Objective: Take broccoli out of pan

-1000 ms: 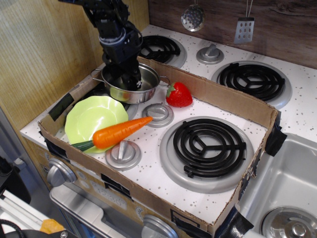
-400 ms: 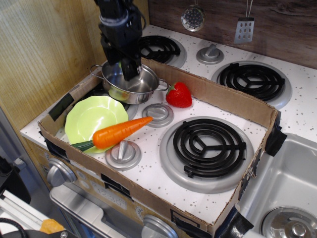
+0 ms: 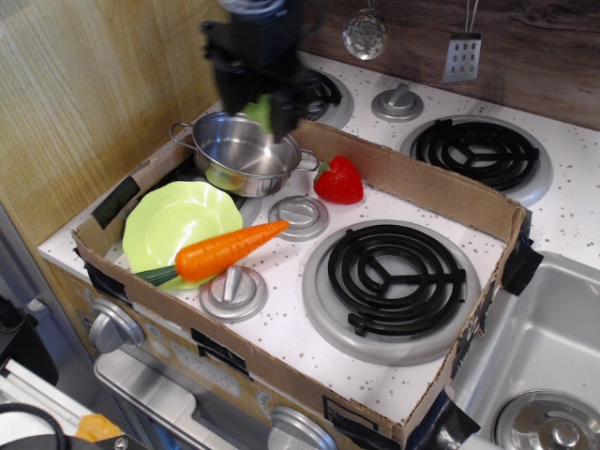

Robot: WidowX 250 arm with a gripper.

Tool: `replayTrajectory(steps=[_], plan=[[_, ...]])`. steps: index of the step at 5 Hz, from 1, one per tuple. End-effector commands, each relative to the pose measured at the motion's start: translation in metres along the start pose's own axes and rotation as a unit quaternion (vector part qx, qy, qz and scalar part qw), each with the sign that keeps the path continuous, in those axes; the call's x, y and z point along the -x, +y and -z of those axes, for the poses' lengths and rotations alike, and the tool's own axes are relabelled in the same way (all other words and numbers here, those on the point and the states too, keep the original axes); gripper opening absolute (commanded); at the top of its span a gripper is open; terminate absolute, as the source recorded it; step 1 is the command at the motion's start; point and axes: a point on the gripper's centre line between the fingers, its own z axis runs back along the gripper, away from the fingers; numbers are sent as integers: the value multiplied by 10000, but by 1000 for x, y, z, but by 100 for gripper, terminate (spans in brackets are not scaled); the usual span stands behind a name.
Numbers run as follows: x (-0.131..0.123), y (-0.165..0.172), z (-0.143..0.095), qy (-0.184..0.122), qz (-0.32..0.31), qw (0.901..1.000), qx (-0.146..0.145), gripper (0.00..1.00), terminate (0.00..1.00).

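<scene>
The pan is a shiny steel pot with two loop handles, standing at the back left of the cardboard tray. My gripper hangs above the pan's far right rim, lifted clear of it. It is shut on the broccoli, a small pale green lump that shows between the black fingers. The inside of the pan looks bare apart from reflections.
A lime-green scalloped plate lies in front of the pan, with an orange carrot across its right edge. A red strawberry sits right of the pan. The cardboard tray wall runs behind. Black burners and silver knobs lie to the right.
My gripper has risen out of the pan and shifted right, carrying the broccoli up with it. The pan has stayed in place.
</scene>
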Motion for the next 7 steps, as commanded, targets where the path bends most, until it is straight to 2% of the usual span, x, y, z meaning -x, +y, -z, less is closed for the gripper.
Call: replayTrajectory(steps=[1, 2, 4, 6, 7], plan=[[-19, -58, -11, -288, -328, 9980, 461, 0, 0], [-25, -80, 5, -393, -481, 9956, 705, 0, 0], [-43, -106, 42, -489, -402, 9905, 1221, 0, 0], [-55, -102, 48, -532, -116, 9914, 1193, 0, 0], [-53, -105, 39, -618, -181, 9955, 689, 100, 0]])
